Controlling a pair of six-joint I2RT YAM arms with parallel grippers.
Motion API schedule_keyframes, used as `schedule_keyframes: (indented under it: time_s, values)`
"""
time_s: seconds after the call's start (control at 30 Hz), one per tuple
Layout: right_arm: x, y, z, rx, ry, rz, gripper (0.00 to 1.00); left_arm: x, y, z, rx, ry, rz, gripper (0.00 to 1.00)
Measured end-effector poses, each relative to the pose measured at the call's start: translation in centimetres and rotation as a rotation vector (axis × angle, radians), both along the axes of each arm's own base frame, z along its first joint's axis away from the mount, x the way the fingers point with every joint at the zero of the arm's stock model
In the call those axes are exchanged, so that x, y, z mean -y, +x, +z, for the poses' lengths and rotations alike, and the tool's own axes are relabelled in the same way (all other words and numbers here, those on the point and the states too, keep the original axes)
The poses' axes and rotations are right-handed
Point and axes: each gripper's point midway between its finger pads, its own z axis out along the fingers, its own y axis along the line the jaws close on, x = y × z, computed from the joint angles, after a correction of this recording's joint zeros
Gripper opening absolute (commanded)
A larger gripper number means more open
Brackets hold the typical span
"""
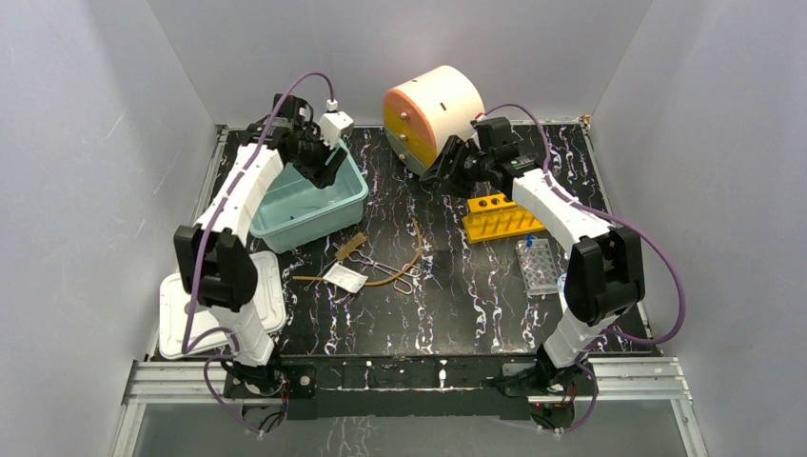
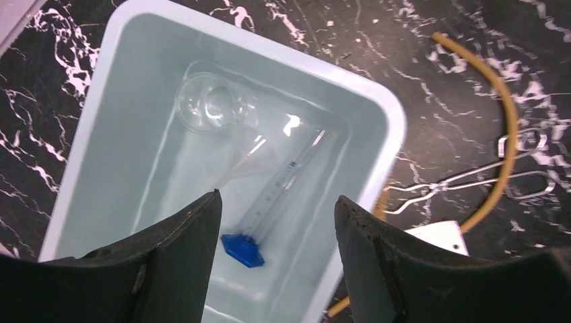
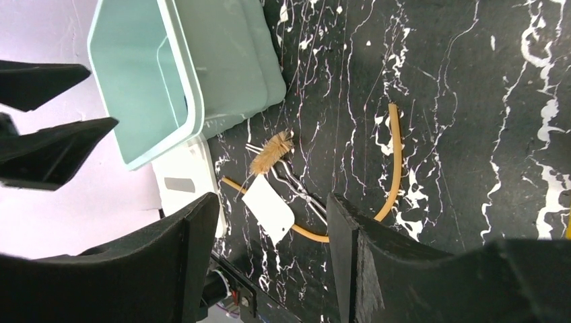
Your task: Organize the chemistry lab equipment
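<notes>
A black tabletop (image 1: 457, 314) veined with white, seen from above, with two white-and-black robot arms bolted at its near edge. A pale green rectangular plastic bin (image 1: 319, 221) on the left half serves as the landmark.

Nearest, in front of the bin and to its left, a white plastic lid (image 1: 176, 328) lies flat at the tabletop's left edge.

Just in front of the bin's right corner is a loose cluster. It holds a small white packet (image 1: 344, 277), a brown bristle brush (image 1: 350, 248), metal scissor-like forceps (image 1: 392, 271) and a curved tan rubber tube (image 1: 415, 249). The brush head lies across the forceps' arms, and the packet lies over the tube's near end.

Well to the right of the bin, a clear well plate (image 1: 538, 267) sits flat. A yellow holed rack (image 1: 500, 217) lies just beyond it.

Inside the bin, a clear glass funnel (image 2: 212, 108) and a clear blue-capped tube (image 2: 269, 202) lie on the floor, touching each other.

The left claw (image 2: 277, 198) hovers over the bin, its fingers spread wide with nothing between them. The right claw (image 3: 273, 198) is to the right of the bin, beyond the rack, also spread and empty.

Farthest, beyond the bin and to its right, a cream-and-orange drum (image 1: 433, 114) lies on its side.
</notes>
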Motion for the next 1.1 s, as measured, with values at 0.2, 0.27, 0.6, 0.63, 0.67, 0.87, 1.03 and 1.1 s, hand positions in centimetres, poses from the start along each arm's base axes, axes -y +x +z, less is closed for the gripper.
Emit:
schedule_keyframes:
  time_s: [0.2, 0.27, 0.6, 0.63, 0.67, 0.87, 1.03, 1.1]
  values:
    - [0.0, -1.7, 0.2, 0.024, -0.024, -0.004, 0.66, 1.3, -1.6, 1.1, -0.020, -0.232, 0.233, 0.42]
    - [0.3, -2.1, -0.1, 0.061, -0.067, -0.012, 0.66, 1.6, -0.7, -1.0, -0.064, -0.252, 0.281, 0.41]
    - [2.0, -4.8, -2.5, 0.102, -0.185, -0.020, 0.66, 4.3, 1.3, -8.9, -0.252, -0.315, 0.457, 0.35]
    - [2.1, -4.7, -2.5, 0.106, -0.189, -0.021, 0.66, 4.8, 1.4, -9.3, -0.258, -0.314, 0.451, 0.35]
    - [2.1, -4.7, -2.5, 0.109, -0.194, -0.021, 0.66, 5.2, 1.3, -9.5, -0.261, -0.313, 0.448, 0.36]
    - [2.3, -5.2, -3.5, 0.106, -0.233, 0.000, 0.67, 6.6, 1.9, -8.9, -0.235, -0.337, 0.434, 0.40]
    - [1.6, -5.8, -4.3, 0.121, -0.271, 0.047, 0.69, 7.3, 2.9, -7.9, -0.212, -0.379, 0.427, 0.41]
    - [1.3, -6.1, -5.1, 0.117, -0.290, 0.067, 0.70, 7.6, 3.7, -7.3, -0.196, -0.393, 0.424, 0.43]
